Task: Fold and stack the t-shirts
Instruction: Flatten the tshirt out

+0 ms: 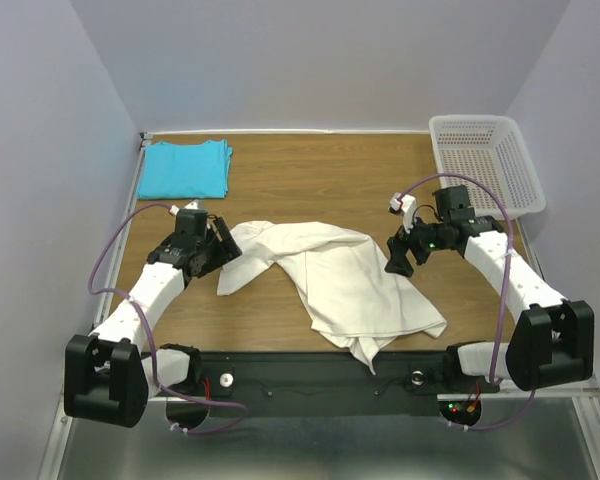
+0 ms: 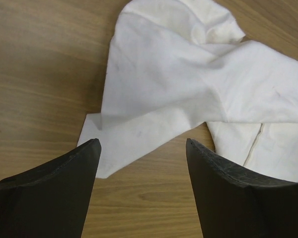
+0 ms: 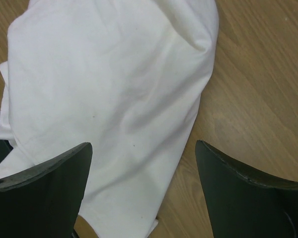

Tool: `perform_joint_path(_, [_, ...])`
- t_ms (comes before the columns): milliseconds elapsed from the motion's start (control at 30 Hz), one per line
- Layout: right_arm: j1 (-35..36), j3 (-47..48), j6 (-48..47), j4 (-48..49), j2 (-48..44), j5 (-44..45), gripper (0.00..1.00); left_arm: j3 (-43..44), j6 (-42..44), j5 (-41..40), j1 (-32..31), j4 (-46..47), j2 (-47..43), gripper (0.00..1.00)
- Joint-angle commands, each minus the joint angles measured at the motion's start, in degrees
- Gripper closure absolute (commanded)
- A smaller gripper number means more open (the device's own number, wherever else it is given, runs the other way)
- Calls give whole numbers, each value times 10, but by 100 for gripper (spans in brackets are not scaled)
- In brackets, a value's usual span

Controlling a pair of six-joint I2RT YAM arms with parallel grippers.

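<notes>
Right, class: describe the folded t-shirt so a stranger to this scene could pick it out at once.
Start at the wooden table and look to its far left corner, across from the white perforated basket. The turquoise t-shirt lies there; unlike the crumpled cream t-shirt mid-table, it is bright blue and folded flat.

The brown wood-grain bench point(image 1: 310, 170) carries a crumpled cream cotton t-shirt point(image 1: 340, 280) at its centre. A folded turquoise t-shirt point(image 1: 185, 168) lies at eleven o'clock, a white perforated plastic basket point(image 1: 485, 165) at one o'clock.
</notes>
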Motion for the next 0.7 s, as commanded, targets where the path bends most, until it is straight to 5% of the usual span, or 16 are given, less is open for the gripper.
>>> perform_joint_path(0, [-3, -9, 2, 7, -19, 20, 10, -20, -69, -40, -1, -52, -2, 19])
perform_joint_path(400, [-3, -36, 10, 10, 9, 37, 14, -14, -98, -73, -1, -42, 70, 27])
perform_joint_path(500, [-3, -35, 17, 15, 42, 26, 17, -9, -71, -46, -1, -6, 108, 47])
perform_joint_path(667, [-3, -32, 31, 15, 80, 17, 24, -4, -47, -11, 0, 12, 143, 57])
